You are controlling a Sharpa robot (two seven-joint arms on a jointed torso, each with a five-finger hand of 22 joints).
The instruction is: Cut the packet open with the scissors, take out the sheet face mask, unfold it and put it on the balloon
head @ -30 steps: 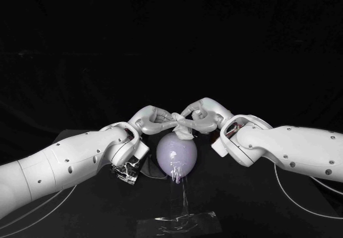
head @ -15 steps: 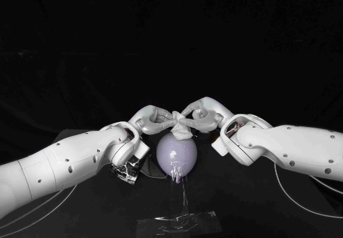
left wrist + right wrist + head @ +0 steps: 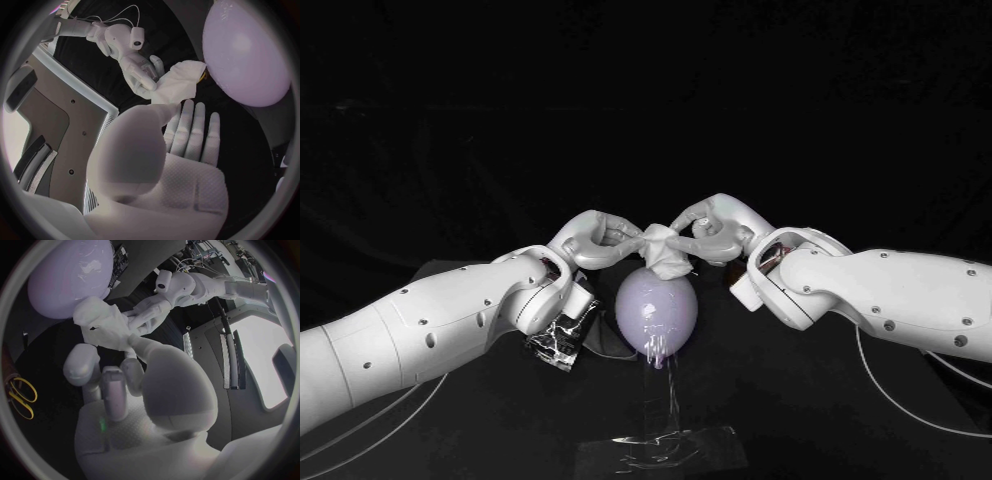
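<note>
Sheet face mask [image 3: 661,256] bunched just above the balloon [image 3: 658,310] (still crumpled), pinched between left hand [image 3: 599,240] and right hand [image 3: 711,228], hands drawn slightly further apart than a second ago

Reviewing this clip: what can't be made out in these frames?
Scissors, right wrist view: only the yellow handles show at the circle's rim; the blades are lost in the dark.
Packet, head view: the left arm covers most of it; cut or not, cannot tell.
Sheet mask, head view: bunched between left hand and right hand; how far unfolded is unclear.
</note>
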